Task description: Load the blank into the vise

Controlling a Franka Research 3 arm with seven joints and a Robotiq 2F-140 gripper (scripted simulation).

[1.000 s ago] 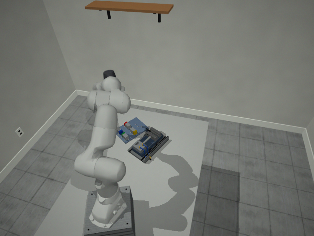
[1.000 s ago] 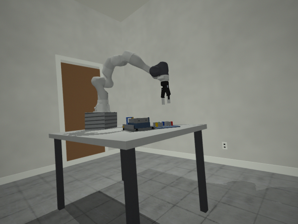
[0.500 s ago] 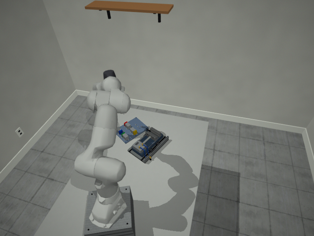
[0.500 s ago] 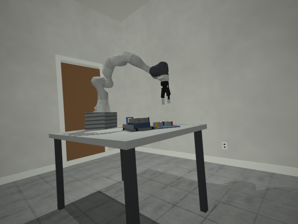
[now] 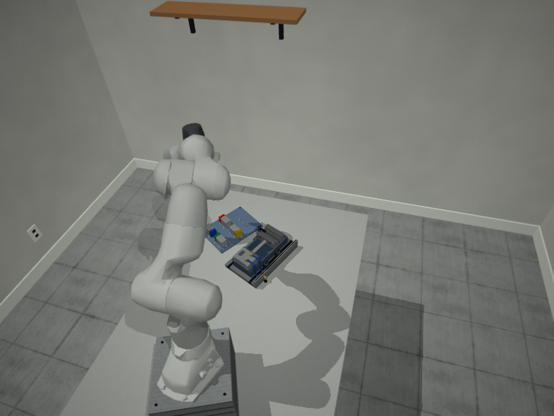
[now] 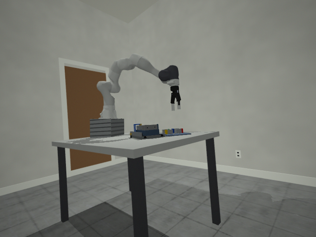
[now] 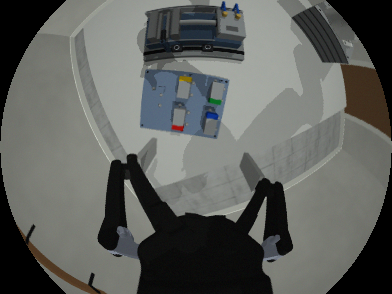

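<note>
Yellow-ended blank [image 7: 182, 87], grey, flat on plate [image 7: 155, 113]

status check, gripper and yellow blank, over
Gripper open, empty, high above the infeed plate. Yellow-end blank on the plate with the other three. Vise empty between the jaws, path looks unobstructed.

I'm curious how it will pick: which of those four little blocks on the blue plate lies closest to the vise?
The yellow-ended blank. It sits in the plate's row next to the vise, at the hose-free end; the green-ended one shares that row, red and blue lie farther.
</note>
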